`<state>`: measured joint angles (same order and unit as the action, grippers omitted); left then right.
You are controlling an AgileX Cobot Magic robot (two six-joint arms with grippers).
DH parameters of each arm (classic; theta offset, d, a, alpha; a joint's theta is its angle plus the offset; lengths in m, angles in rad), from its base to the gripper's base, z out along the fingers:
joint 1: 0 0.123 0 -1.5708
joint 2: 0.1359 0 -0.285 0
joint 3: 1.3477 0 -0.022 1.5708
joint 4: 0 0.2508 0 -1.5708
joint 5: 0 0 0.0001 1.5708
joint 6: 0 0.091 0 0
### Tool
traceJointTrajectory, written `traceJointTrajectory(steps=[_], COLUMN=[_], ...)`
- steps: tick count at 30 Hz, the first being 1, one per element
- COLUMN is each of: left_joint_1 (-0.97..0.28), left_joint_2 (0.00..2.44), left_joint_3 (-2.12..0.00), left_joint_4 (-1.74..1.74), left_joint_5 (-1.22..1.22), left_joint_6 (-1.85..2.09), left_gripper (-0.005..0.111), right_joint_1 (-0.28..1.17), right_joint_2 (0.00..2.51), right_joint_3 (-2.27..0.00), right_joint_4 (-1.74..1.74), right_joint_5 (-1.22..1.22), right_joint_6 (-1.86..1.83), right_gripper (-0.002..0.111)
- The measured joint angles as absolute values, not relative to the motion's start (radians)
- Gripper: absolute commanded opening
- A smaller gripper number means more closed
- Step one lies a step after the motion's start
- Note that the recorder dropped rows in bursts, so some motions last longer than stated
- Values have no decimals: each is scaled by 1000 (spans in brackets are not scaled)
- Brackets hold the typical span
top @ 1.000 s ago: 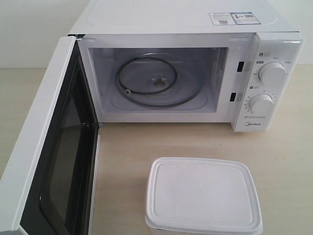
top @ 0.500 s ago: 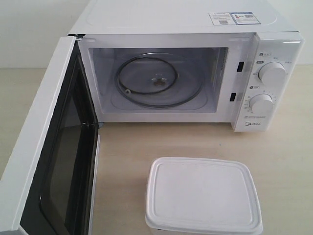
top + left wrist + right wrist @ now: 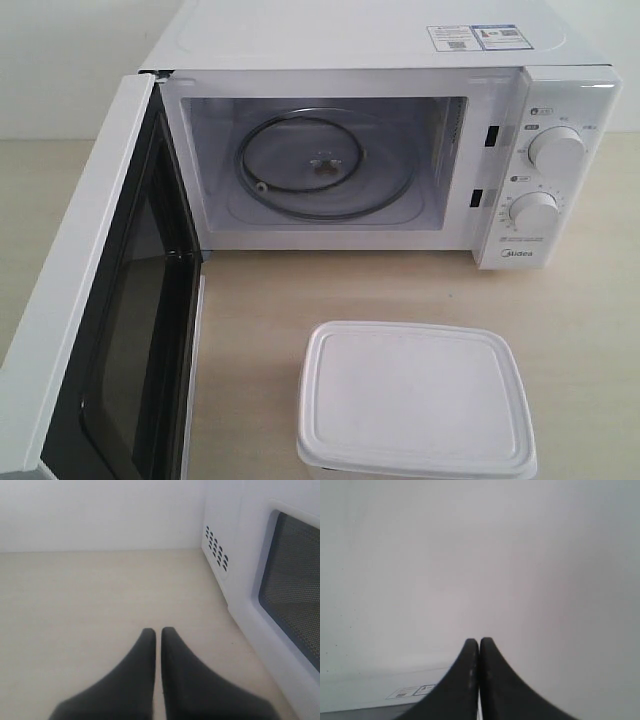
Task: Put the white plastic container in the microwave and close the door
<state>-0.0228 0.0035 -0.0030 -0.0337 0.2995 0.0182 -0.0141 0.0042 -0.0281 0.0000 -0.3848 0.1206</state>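
The white plastic container (image 3: 415, 400) stands lidded on the table in front of the microwave (image 3: 380, 40), near the front edge. The door (image 3: 90, 300) is swung wide open on the left, and the cavity shows its bare glass turntable (image 3: 322, 167). Neither gripper appears in the exterior view. My left gripper (image 3: 158, 630) is shut on nothing, low over the table beside the door's outer face (image 3: 292, 580). My right gripper (image 3: 479, 641) is shut on nothing, facing a blank wall above the microwave's stickered top (image 3: 410, 692).
Two round dials (image 3: 556, 150) sit on the microwave's right panel. The light wooden table (image 3: 400, 290) runs between the microwave and the container. A white wall stands behind everything.
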Motion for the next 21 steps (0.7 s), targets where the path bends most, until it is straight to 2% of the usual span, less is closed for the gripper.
traceJointTrajectory(steps=[9,21], left_joint_1=[-23,-23], left_joint_2=[3,3], left_joint_3=[-3,-3], left_joint_4=[-34,-34], left_joint_5=[299,299], left_joint_6=[18,18], left_gripper=[4,4], right_joint_1=[-14,-14], right_joint_2=[25,437], right_joint_3=[-39,-116], right_joint_4=[0,-174], right_joint_5=[-378,-455], right_joint_6=[122,205], right_gripper=[0,0])
